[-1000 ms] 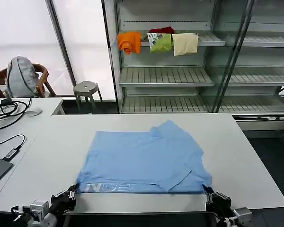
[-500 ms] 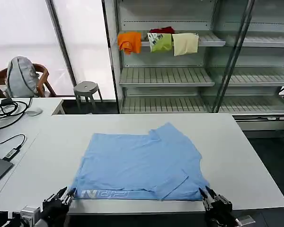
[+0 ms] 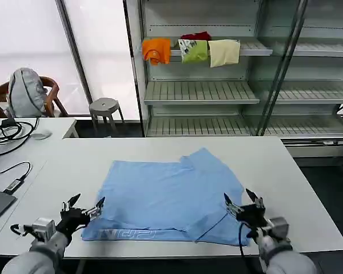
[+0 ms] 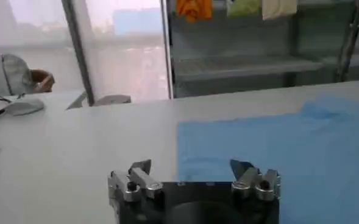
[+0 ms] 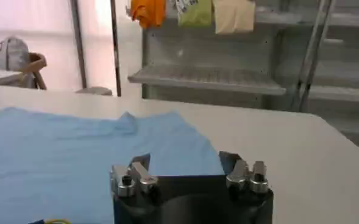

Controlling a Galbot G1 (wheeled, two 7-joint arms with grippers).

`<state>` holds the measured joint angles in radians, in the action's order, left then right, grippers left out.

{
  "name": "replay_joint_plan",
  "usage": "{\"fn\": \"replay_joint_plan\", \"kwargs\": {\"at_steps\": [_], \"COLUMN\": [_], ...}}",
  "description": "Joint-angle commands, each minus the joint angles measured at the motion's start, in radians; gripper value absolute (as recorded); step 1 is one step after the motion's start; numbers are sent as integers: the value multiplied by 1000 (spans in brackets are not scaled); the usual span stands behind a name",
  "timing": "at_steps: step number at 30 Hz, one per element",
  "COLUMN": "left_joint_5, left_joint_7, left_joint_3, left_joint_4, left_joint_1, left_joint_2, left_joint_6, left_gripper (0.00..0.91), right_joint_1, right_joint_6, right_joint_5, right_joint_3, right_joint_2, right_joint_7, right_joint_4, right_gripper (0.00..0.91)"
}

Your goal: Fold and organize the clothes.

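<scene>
Light blue T-shirt lies spread flat on the white counter, near the front edge, partly folded: one flap laid over the right side, a sleeve corner poking out toward the back. Pale lettering runs along the near hem. Left end effector sits over the counter at the shirt's near left corner, fingers spread apart and gripping nothing, one tip just beside the fabric edge. In the left wrist view the left end effector shows both fingers wide, with bare counter under one and blue cloth under the other. Right end effector is above the shirt's near right corner, fingers likewise splayed, holding nothing. The right wrist view has the right end effector open over the shirt, with bare counter beyond it. Behind the counter stands a metal shelf rack; orange, green and cream cloths hang from its upper shelf. A grey backpack rests on a chair at far left, and cables lie on the side desk.
</scene>
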<state>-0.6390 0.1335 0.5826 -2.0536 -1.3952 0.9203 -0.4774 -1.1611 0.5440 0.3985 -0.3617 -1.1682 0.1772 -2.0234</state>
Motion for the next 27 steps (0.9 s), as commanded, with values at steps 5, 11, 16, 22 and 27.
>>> {"fn": "replay_joint_plan", "kwargs": {"at_steps": [5, 11, 16, 22, 27], "left_joint_5": [-57, -52, -38, -2, -21], "left_joint_7": [-58, -93, -110, -142, -151], "left_joint_3": [-232, -320, -393, -429, -426], "left_joint_4": [437, 532, 603, 720, 705], "left_joint_1": [523, 635, 710, 753, 757], "left_joint_2": [-26, -16, 7, 21, 30], "left_joint_6": [-3, -16, -36, -64, -56], "left_gripper": [907, 907, 907, 907, 907], "right_joint_1": [569, 642, 653, 663, 663], "right_joint_6": [34, 34, 34, 32, 26], "right_joint_5": [-12, -8, 7, 0, -13], "right_joint_3": [205, 195, 173, 164, 159], "right_joint_2": [-166, -231, -250, -278, -295], "right_joint_7": [76, 111, 103, 97, 86], "right_joint_4": [536, 683, 733, 774, 810], "right_gripper": [907, 907, 907, 907, 907]}}
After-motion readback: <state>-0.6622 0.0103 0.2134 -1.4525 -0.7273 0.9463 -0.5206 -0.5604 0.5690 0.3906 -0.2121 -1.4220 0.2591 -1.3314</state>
